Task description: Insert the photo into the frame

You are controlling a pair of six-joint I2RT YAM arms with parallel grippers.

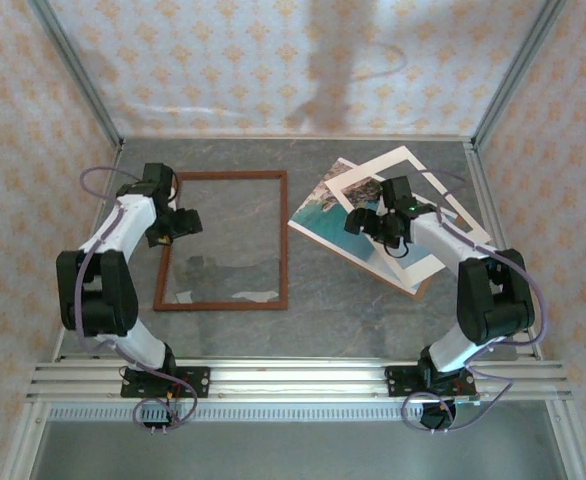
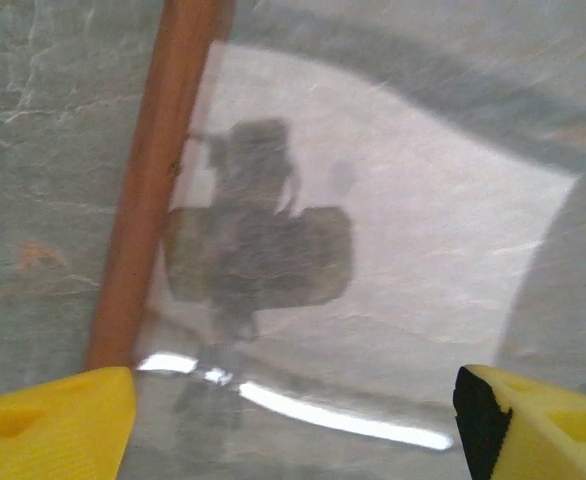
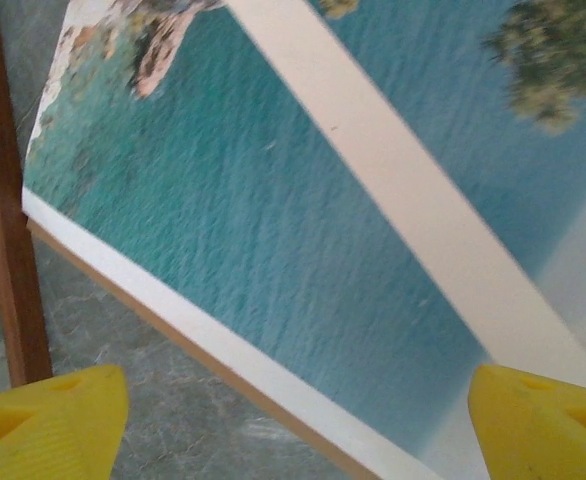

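Left wrist view: the left gripper point(image 2: 293, 435) hung with its yellow jaws wide apart and nothing between them, just above the left rail of the frame point(image 2: 158, 180). Beyond the rail lay a glossy clear pane point(image 2: 403, 260) that caught the gripper's shadow.

In the right wrist view the right gripper point(image 3: 293, 425) also had its jaws spread and empty. It hovered over the turquoise sea of the photo point(image 3: 253, 260), and a cream mat point(image 3: 403, 200) lay slantwise across the print.

From the top external view, the frame sat flat on the left half of the grey table point(image 1: 333, 320). The photo lay askew on the right half, with its left corner just beside the frame's right rail and wholly outside the opening.

By that layout the task looked barely begun, since neither arm held anything. The photo had yet to be gripped, carried left, squared to the frame and laid inside it, and the mat probably needed dealing with too.
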